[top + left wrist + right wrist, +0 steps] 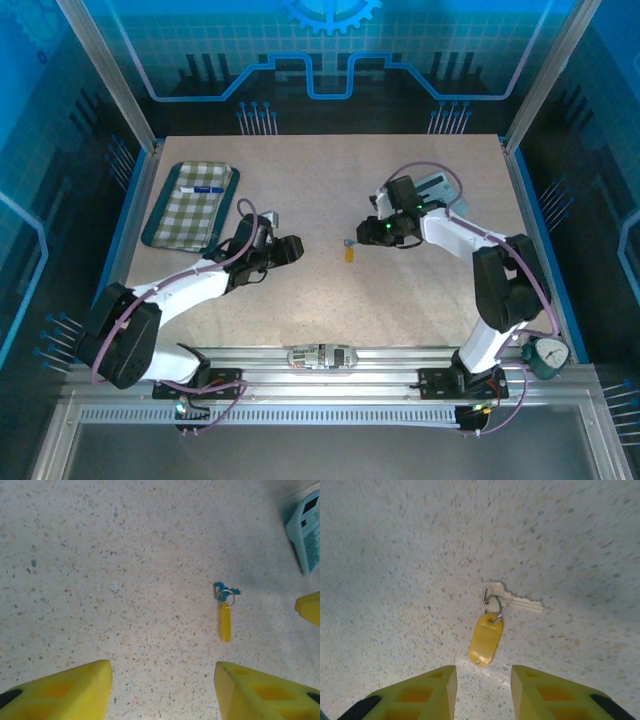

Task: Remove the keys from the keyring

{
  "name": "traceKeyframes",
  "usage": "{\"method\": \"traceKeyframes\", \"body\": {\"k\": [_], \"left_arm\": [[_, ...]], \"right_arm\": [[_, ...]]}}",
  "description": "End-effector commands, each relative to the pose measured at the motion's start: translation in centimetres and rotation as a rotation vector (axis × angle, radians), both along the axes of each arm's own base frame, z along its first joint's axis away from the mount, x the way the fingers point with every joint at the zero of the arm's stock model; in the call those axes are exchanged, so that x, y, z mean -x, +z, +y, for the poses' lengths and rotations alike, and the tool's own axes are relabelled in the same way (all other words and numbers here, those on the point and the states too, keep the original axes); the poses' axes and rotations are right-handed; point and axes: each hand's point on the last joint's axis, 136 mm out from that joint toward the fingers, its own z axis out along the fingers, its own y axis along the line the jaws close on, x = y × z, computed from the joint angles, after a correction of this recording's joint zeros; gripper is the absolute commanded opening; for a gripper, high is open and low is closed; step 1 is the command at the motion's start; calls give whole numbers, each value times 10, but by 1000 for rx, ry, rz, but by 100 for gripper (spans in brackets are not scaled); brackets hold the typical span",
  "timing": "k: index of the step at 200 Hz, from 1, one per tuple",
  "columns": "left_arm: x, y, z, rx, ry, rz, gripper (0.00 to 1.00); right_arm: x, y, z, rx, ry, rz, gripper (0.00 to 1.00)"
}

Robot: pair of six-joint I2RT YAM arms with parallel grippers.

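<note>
We find no writing we can read. The keyring [485, 640] shows a plain yellow face, the key [512, 598] hooked to it bears no legible stamp, and the calculator [307, 530] beyond the keyring has button markings too blurred for us.

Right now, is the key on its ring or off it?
On it. The head of the key is threaded on the thin wire loop of the yellow-tagged keyring; both lie flat on the table.

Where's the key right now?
Top view: the key lies on the table, ringed to the yellow tag, between the left gripper and right gripper, nearer the right.
</note>
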Motion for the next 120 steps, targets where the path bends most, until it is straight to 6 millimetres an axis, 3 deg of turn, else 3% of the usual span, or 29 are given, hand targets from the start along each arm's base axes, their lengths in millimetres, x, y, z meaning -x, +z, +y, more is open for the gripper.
{"method": "traceKeyframes", "body": {"k": [1, 55, 120], "left_arm": [[-2, 1, 0, -23, 17, 11, 57], [2, 4, 1, -22, 14, 0, 58], [5, -1, 5, -20, 27, 2, 59]], "right_arm": [[8, -13, 12, 11, 23, 61, 39], [7, -44, 28, 12, -3, 111, 47], [14, -53, 67, -36, 62, 136, 48]]}}
